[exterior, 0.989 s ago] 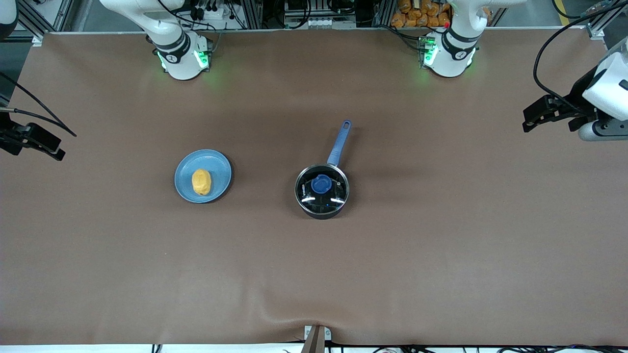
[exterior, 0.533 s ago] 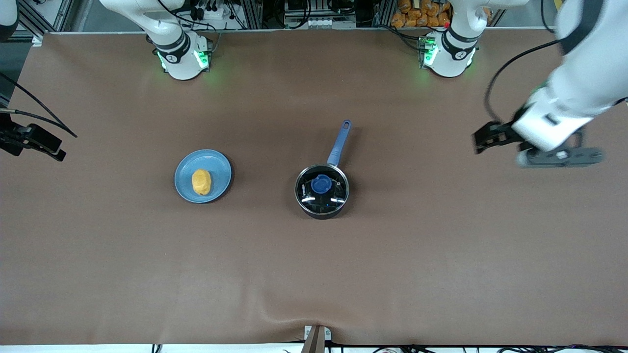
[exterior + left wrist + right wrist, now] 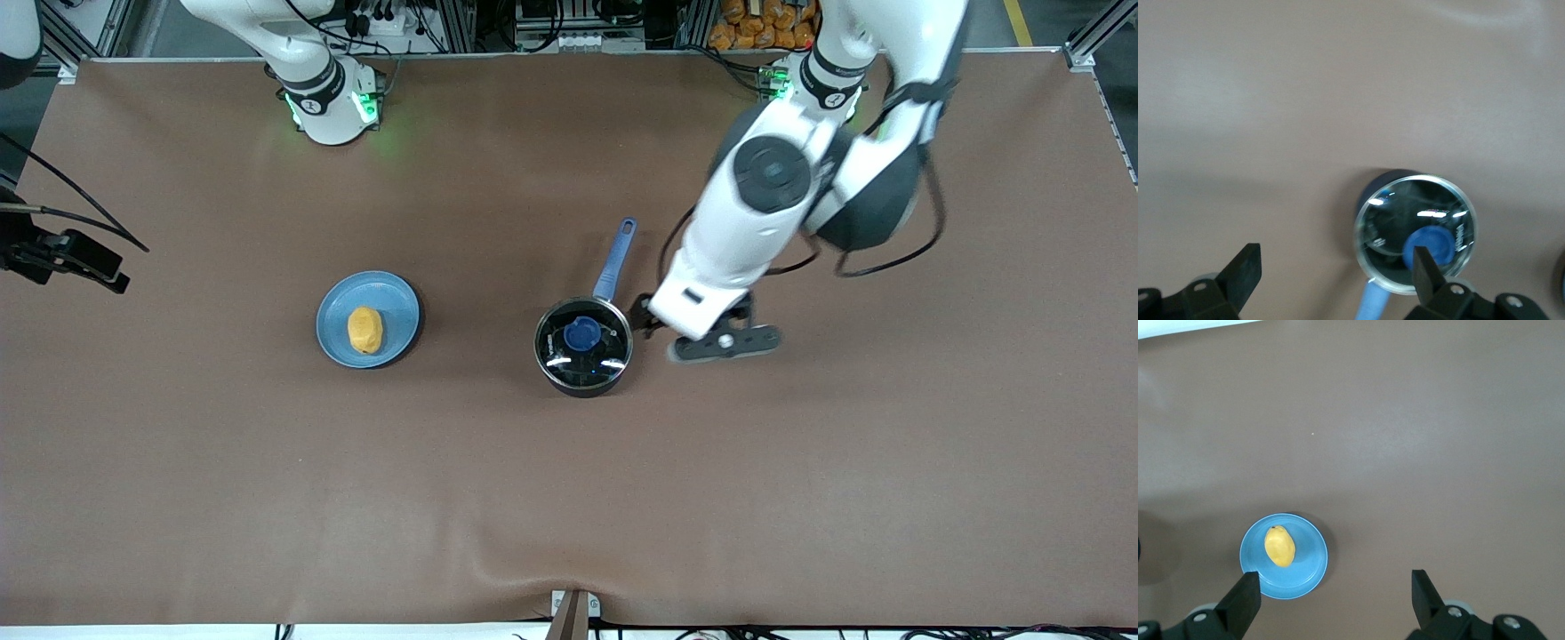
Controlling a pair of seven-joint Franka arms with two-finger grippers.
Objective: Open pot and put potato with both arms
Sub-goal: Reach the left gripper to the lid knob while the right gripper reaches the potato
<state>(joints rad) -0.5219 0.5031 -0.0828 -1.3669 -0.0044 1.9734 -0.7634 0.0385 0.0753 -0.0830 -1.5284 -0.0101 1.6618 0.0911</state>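
The small round black saucepan [image 3: 583, 348] stands near the middle of the table. Its clear glass lid [image 3: 583, 341] is seated on the rim, with the blue knob [image 3: 581, 334] at the lid's centre. The long blue handle [image 3: 615, 259] points away from the front camera, toward the robots' bases. In the left wrist view the same saucepan [image 3: 1416, 233] appears closed, the lid reflecting overhead lights.

The small oval yellow-orange potato [image 3: 364, 330] lies on the flat round blue plate [image 3: 392, 302]. The plate rests on the brown table covering [image 3: 569, 480], well apart from the saucepan and toward the right arm's end of the table. Plate and saucepan lie at about the same distance from the front camera. The right wrist view shows the potato [image 3: 1279, 547] resting on the plate [image 3: 1308, 570], near its centre.

The left gripper [image 3: 642, 318] hangs over the table just beside the saucepan, on the side toward the left arm's end, close to where the handle joins the body. In the left wrist view its two black fingers [image 3: 1245, 273] stand spread wide with nothing between them.

The right gripper [image 3: 71, 262] hangs at the table edge at the right arm's end, well apart from the plate. In the right wrist view its fingers [image 3: 1245, 601] also stand wide apart and hold nothing.
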